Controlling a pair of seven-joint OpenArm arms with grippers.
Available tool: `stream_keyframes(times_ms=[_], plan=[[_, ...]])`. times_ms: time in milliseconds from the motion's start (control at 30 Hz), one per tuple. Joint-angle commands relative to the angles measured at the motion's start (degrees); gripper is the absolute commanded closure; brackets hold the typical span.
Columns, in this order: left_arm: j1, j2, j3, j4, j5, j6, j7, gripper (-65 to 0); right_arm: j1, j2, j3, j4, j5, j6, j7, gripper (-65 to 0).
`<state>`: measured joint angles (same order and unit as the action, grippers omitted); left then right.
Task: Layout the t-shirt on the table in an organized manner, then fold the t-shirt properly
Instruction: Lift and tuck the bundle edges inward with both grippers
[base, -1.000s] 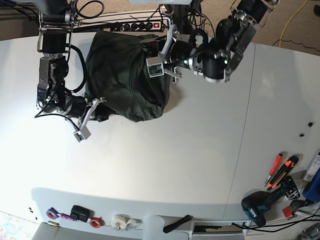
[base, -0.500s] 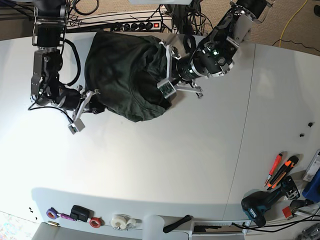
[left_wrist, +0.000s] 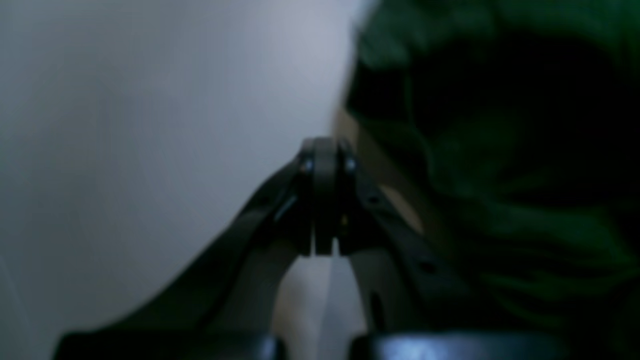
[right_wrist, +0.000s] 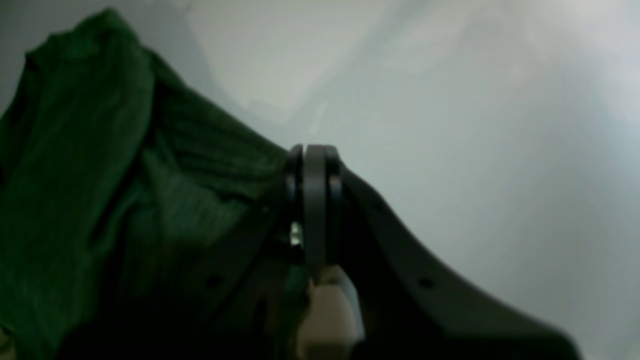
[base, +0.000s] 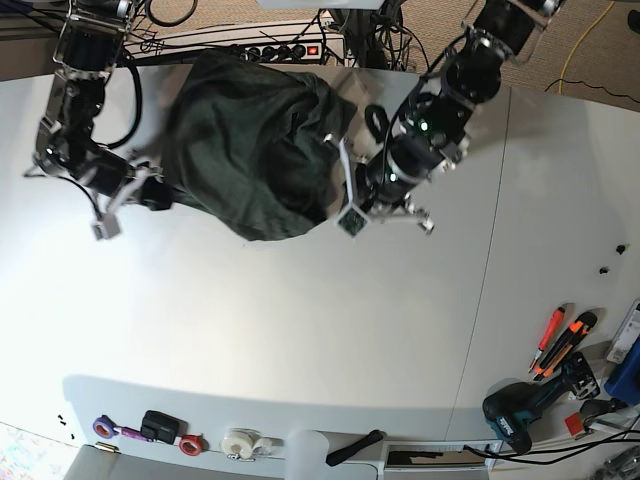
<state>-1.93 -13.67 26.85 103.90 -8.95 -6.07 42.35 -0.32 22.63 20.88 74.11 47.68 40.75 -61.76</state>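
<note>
Since a moment ago both arms have swung outward and toward the near side of the table (base: 300, 340), and the t-shirt (base: 250, 140) has been dragged a little wider, its lower edge still about as far from the power strip (base: 280, 50) at the table's far edge. The dark green shirt lies bunched and rumpled on the white top just in front of that strip. The left gripper (base: 345, 200) sits at the shirt's edge with its jaws pressed together, cloth right beside them; whether fabric is pinched is unclear. The right gripper (base: 165, 195), jaws likewise together, meets the shirt's opposite edge, a fold bunched against its fingers (right_wrist: 315, 200).
</note>
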Motion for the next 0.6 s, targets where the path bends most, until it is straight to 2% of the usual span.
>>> stream_keyframes(times_ms=[0,67,133,233,300,400,567], plan=[[-1.77,0.17,-0.15,1.03,-3.26,-2.1,-1.36,0.0,0.48,0.98,1.57,0.46,0.55,-0.75,0.42,0.0],[-3.02,0.17,-0.15,1.03,-11.41,-8.35,-1.16,0.0,0.7,0.98,3.63,0.46,3.54,-0.75,0.94,0.0],[-3.26,0.33,-0.15,1.03,-18.62,-16.35,0.31,0.0,1.38,0.96,4.26,0.46,4.96,-0.75,0.85,0.0],[-2.78,0.35,-0.13,1.03,-29.77,-28.44,7.58,0.0,2.78,0.55,4.24,0.46,5.2,-0.75,0.66,0.0],[-2.51,0.33,0.0,1.03,-35.89,-33.53,13.55,0.0,3.91,0.02,4.24,0.46,5.25,-0.75,0.79,0.0],[-1.9,0.33,0.0,1.01,-39.95,-33.93,19.85,0.0,5.81,-1.4,4.24,0.46,5.25,-0.75,1.46,0.0],[0.24,0.31,0.0,0.92,-34.75,-33.93,20.15,0.0,8.74,-5.53,4.22,0.46,5.22,-0.75,1.09,0.0]])
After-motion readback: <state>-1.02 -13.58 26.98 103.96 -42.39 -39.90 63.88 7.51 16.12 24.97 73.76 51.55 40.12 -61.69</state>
